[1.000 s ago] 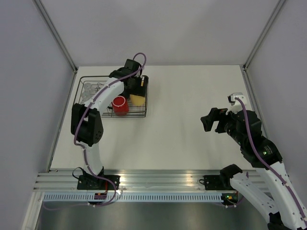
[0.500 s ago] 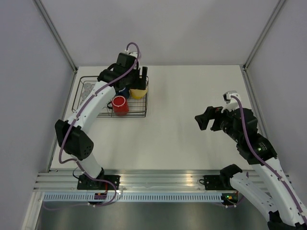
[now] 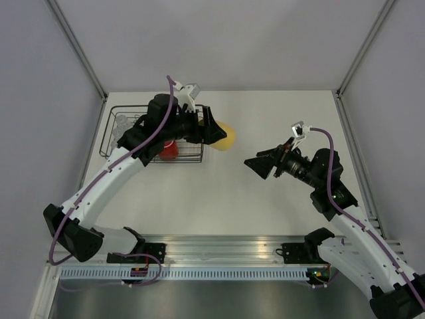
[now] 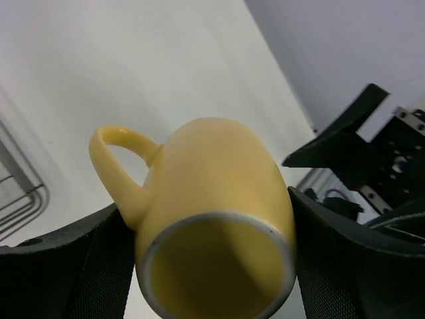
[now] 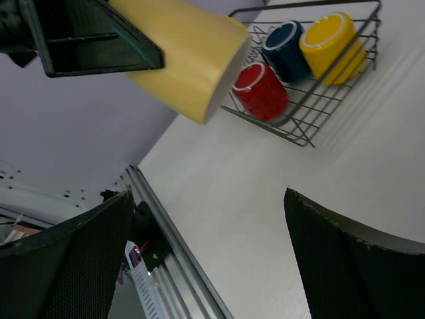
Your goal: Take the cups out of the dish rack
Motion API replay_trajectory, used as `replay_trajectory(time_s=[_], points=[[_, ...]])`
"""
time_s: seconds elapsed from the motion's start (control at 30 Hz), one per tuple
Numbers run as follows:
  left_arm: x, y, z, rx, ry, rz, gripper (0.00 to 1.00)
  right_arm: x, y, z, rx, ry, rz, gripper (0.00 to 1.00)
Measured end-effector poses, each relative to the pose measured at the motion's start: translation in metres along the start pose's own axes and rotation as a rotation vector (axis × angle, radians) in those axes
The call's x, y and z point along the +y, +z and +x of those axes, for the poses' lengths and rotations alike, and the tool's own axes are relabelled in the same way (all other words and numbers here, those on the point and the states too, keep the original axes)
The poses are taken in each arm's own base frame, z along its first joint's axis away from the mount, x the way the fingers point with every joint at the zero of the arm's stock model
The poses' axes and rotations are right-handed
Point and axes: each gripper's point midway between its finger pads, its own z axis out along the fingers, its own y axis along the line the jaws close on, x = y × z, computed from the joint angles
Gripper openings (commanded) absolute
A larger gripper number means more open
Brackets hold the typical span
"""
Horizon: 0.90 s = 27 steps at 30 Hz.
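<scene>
My left gripper [image 3: 216, 133] is shut on the pale cream-yellow mug [image 3: 226, 137] and holds it in the air just right of the dish rack [image 3: 105, 136]. In the left wrist view the mug [image 4: 216, 193] lies between both fingers, base toward the camera and handle to the left. My right gripper [image 3: 259, 164] is open and empty, pointing left at the mug with a gap between them. In the right wrist view the mug [image 5: 182, 56] hangs above the rack [image 5: 298, 140], which holds a red mug [image 5: 260, 90], a dark blue mug [image 5: 285, 41] and a bright yellow mug [image 5: 330, 40]. Clear tumblers [image 3: 123, 123] sit at the rack's left end.
The rack stands at the table's far left corner, close to the left wall. An aluminium rail [image 3: 219, 246] with both arm bases runs along the near edge. White tabletop [image 3: 265, 212] lies below and between the two grippers.
The left arm has lifted the cream-yellow mug out of the rack and carried it right, past the rack's edge. The right arm has swung left toward it, jaws still open.
</scene>
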Motion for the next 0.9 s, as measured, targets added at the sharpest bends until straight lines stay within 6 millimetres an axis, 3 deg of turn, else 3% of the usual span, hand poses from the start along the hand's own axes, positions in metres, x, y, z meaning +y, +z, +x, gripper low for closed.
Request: replay_trajectory(time_s=[0.17, 0.43, 0.63, 0.73, 0.9], points=[[-0.031, -0.007, 0.009, -0.027, -0.111, 0.185, 0.02, 0.027, 0.003, -0.002, -0.018, 0.026, -0.172, 0.98], [-0.074, -0.023, 0.012, -0.067, -0.257, 0.451, 0.02, 0.067, -0.005, -0.026, -0.092, 0.011, -0.358, 0.91], [-0.099, -0.032, 0.007, -0.085, -0.315, 0.576, 0.02, 0.084, -0.002, -0.030, -0.095, 0.041, -0.435, 0.76], [-0.111, -0.036, 0.005, -0.094, -0.325, 0.621, 0.02, 0.096, 0.001, -0.031, -0.081, 0.048, -0.473, 0.59], [-0.129, -0.041, 0.012, -0.075, -0.337, 0.675, 0.02, 0.117, 0.003, -0.031, -0.071, 0.027, -0.541, 0.46]])
